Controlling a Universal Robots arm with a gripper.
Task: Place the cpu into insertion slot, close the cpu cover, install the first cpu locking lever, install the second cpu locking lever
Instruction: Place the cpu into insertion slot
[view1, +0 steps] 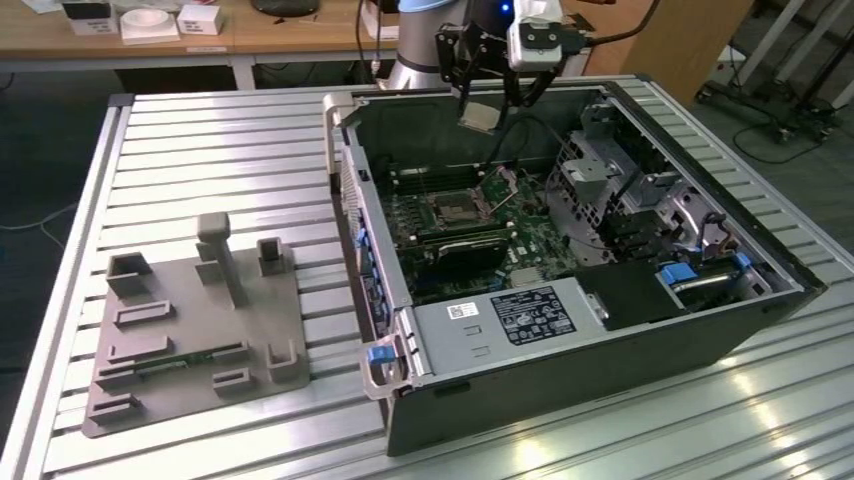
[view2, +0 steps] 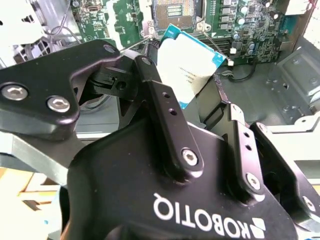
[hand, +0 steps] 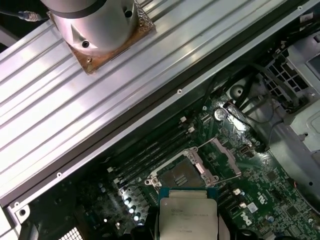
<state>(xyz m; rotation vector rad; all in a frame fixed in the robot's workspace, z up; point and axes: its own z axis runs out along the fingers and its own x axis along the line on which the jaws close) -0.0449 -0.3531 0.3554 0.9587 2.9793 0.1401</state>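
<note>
The gripper (view2: 187, 75) is matte black, with a rounded body bearing white lettering and jointed link bars pinned with silver hex-socket screws (view2: 190, 157). Each finger (view2: 152, 82) has a pair of small holes. Just above the gripper in the exterior view sits a white boxy module (view1: 534, 40), and black cables (view1: 614, 35) loop off beside it. The arm (view1: 416, 45) next to the gripper is silver-grey with a blue glow. Its round base (hand: 92, 20) sits on a rusty-brown square plate (hand: 127, 40).

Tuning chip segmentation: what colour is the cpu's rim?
The cpu has a teal rim around a pale silvery top; second wrist view.
</note>
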